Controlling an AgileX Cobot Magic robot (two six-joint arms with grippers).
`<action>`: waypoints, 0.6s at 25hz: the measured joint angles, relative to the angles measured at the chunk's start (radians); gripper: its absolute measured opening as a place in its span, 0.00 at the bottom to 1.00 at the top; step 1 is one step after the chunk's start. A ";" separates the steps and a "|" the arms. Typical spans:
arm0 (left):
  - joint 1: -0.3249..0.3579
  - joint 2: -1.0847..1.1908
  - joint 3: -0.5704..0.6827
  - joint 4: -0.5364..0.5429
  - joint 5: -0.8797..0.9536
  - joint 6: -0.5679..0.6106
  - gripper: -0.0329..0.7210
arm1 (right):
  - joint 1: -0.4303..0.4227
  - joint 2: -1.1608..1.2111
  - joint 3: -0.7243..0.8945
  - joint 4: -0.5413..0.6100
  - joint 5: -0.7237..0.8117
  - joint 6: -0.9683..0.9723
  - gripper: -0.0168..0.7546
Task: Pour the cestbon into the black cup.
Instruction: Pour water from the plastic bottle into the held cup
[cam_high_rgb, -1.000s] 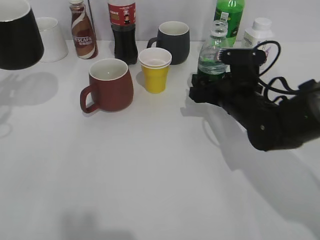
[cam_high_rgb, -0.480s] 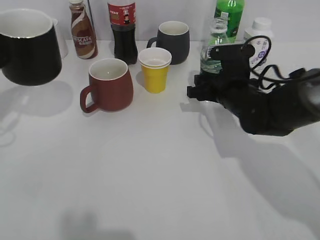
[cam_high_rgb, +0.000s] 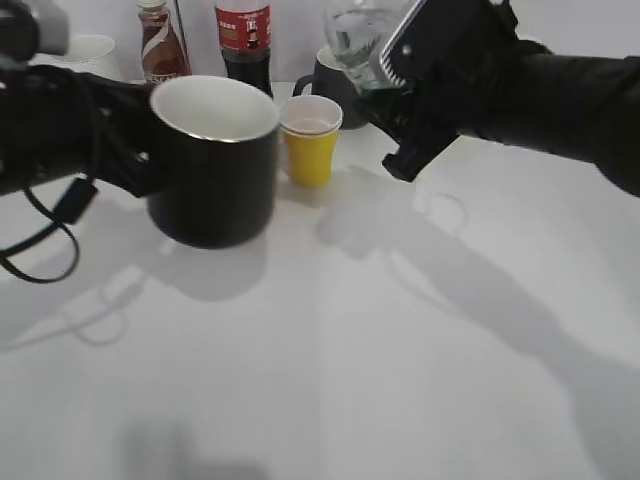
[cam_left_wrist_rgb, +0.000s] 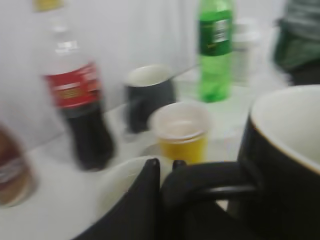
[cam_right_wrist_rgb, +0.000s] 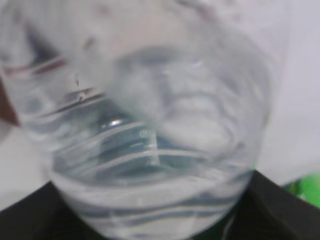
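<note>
black cup (cam_left_wrist_rgb: 280, 165) handle between dark fingers (cam_left_wrist_rgb: 145, 200), yellow cup (cam_left_wrist_rgb: 182, 132) behind

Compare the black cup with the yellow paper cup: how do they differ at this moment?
The black cup is glossy, handled and gripped by the left pincer; the yellow cup is paper, handleless and free on the table. The black cup looks much larger. Both stand upright with white interiors.

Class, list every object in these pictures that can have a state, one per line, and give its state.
Water bottle: lifted, tilted, gripped by the right gripper.
Black cup: upright, empty, held by its handle in the left gripper.
Yellow cup: upright, with a white cup nested inside.
Cola bottle: upright, partly full.
Green bottle: upright.
Grey mug: upright.
</note>
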 joint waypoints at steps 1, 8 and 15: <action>-0.036 0.000 0.000 -0.023 0.005 -0.001 0.09 | 0.000 -0.011 0.000 -0.042 0.005 -0.021 0.63; -0.173 0.003 0.000 -0.086 0.095 -0.003 0.09 | 0.000 -0.019 -0.010 -0.161 0.033 -0.281 0.63; -0.195 0.010 0.000 -0.089 0.119 -0.003 0.09 | 0.000 -0.019 -0.010 -0.163 0.034 -0.578 0.63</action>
